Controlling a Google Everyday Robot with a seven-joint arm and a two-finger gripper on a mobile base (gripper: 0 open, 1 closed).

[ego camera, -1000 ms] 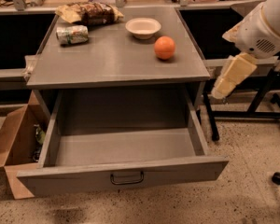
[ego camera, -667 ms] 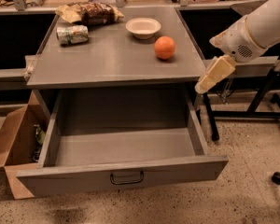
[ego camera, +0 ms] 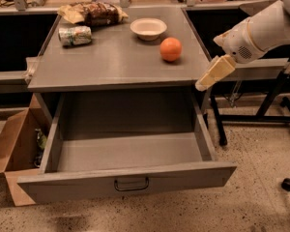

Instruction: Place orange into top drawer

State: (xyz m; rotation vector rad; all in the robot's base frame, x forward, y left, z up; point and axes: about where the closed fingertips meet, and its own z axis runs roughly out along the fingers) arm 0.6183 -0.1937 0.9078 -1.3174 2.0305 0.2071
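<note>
Orange (ego camera: 170, 49) is sitting on the grey counter (ego camera: 111, 62), toward its right front, just in front and to the right of the white bowl (ego camera: 148, 28) and apart from it. Below, the top drawer (ego camera: 183, 177) is standing pulled fully out, its floor bare and its dark handle (ego camera: 131, 184) facing the camera.

By my reading, the step in hand is the approach to the fruit, with nothing grasped yet. Doing it well is looking like a matter of staying above the counter's right edge while crossing inward, then descending over the orange's middle so the jaws are closing across its widest part. A round, smooth fruit is likely to roll if nudged from one side, and the bowl is lying close enough to be bumped by a wide sweep.

The gripper (ego camera: 215, 73) is hanging off the counter's front right corner, beside and above the top surface, well clear of the orange. It is pointing down and leftward, tilted toward the drawer's right wall. The white arm (ego camera: 261, 30) is slanting in from the upper right, its wrist bent downward. The jaws are fully apart.
</note>
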